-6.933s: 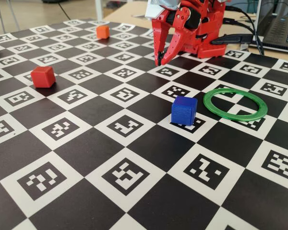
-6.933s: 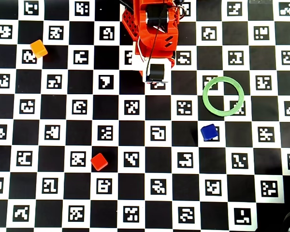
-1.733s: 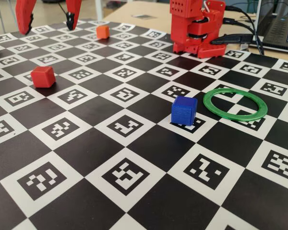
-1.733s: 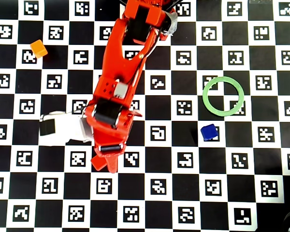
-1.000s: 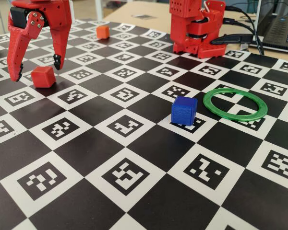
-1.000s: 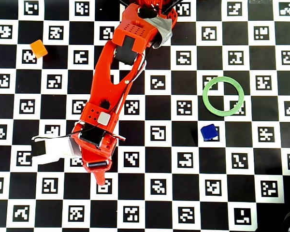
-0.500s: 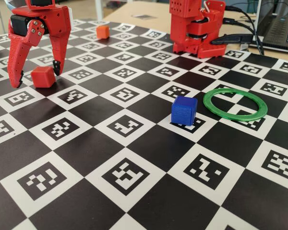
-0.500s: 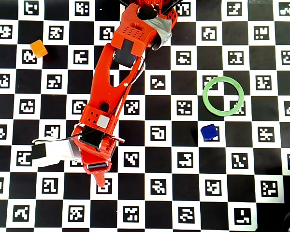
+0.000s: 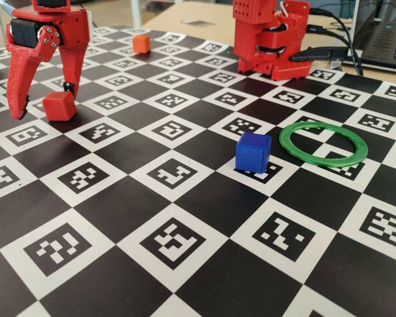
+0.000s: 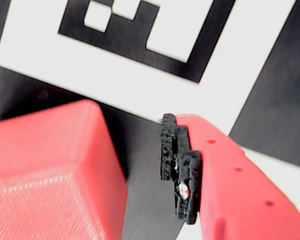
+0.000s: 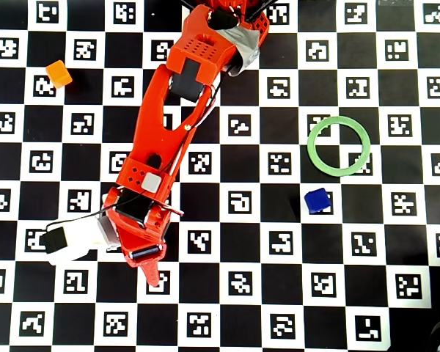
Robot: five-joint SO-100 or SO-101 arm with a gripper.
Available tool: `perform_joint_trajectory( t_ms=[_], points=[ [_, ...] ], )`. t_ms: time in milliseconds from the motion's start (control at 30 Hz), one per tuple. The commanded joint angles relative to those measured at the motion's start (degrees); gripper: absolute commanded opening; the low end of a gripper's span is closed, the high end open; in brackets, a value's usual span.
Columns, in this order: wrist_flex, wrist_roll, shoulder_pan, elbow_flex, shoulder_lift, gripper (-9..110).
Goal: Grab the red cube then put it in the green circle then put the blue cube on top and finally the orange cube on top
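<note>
The red cube [image 9: 59,105] sits on the checkered mat at the far left, between the tips of my red gripper [image 9: 43,102]. The jaws are open and stand either side of it. In the wrist view the red cube [image 10: 50,175] fills the lower left, with a dark gap between it and the black pad [image 10: 180,170] of the one finger that shows. The arm hides the cube in the overhead view. The blue cube [image 9: 253,152] [image 11: 317,199] stands mid-mat, just left of the green circle [image 9: 284,140] [image 11: 312,144], which is empty. The orange cube [image 9: 141,44] [image 11: 58,73] lies far back.
The arm's red base [image 9: 270,36] stands at the back of the mat with cables beside it, and a laptop [image 9: 386,30] is at the far right. The arm [image 11: 176,110] stretches diagonally across the mat in the overhead view.
</note>
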Motion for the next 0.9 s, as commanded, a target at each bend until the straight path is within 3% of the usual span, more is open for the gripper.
perform_joint_trajectory(
  t_ms=[0, 867],
  points=[
    [-0.8, -3.3, 0.6, -2.3, 3.9, 47],
    [2.2, -8.3, -3.3, 0.3, 6.6, 47]
  ],
)
